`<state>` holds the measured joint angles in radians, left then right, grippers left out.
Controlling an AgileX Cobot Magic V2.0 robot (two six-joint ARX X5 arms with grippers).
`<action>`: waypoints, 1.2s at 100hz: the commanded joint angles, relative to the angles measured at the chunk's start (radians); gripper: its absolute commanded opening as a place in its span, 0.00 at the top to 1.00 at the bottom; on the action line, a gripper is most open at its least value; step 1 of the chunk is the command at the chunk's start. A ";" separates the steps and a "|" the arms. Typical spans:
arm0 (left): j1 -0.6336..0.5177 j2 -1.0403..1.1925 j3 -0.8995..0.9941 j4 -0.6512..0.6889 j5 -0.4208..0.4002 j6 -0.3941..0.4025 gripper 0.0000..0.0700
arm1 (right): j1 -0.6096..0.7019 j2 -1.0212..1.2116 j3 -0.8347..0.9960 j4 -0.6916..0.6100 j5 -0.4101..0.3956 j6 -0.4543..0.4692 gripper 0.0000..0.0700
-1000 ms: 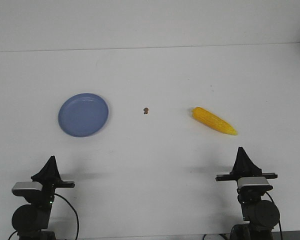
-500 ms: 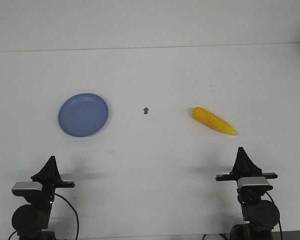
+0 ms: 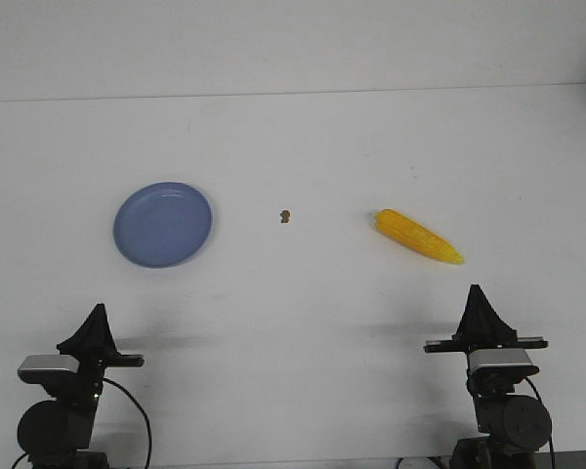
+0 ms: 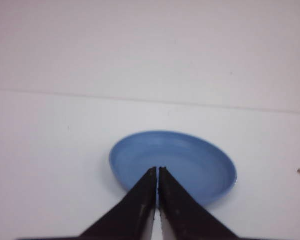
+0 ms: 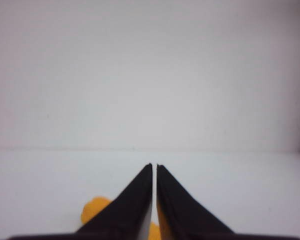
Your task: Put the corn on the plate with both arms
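The corn (image 3: 418, 236) lies on the right side of the bench (image 3: 303, 147), slanted, fat end toward the middle and thin tip pointing to the near right. The plate (image 3: 163, 224) sits well apart from it on the left, with nothing in it. A small brown speck (image 3: 285, 216) rests between the two.

Both arms are parked at the near edge. The right pincer (image 3: 479, 294) is clenched, tips together, holding nothing, just short of the corn; in its wrist view the cob peeks out yellow on both sides of the tips. The left pincer (image 3: 98, 313) is clenched too, pointed at the plate.

The first job, I'd say, is the pickup, and the right arm is the one for it. It should spread its tips first, then come down across the cob's middle, square to its length, so the round, tapered body does not roll or squirt out. The carry to the plate is long, so a handover near the middle looks sensible.

The bench is plain white and matte, with a pale wall (image 3: 293, 44) behind its far edge.
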<state>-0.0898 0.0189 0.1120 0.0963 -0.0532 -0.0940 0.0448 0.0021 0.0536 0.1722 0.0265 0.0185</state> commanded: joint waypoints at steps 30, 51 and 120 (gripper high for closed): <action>-0.002 0.221 0.362 -0.282 0.001 -0.055 0.98 | 0.001 0.127 0.324 -0.312 0.000 0.019 0.97; -0.002 0.401 0.593 -0.440 0.001 -0.040 0.98 | 0.001 0.322 0.578 -0.575 0.000 0.019 0.97; -0.002 0.677 0.860 -0.741 0.054 -0.038 0.98 | 0.002 0.634 0.856 -0.854 -0.090 0.019 0.97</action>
<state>-0.0902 0.6933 0.9520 -0.6479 -0.0006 -0.1406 0.0452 0.6327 0.8909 -0.6914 -0.0605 0.0292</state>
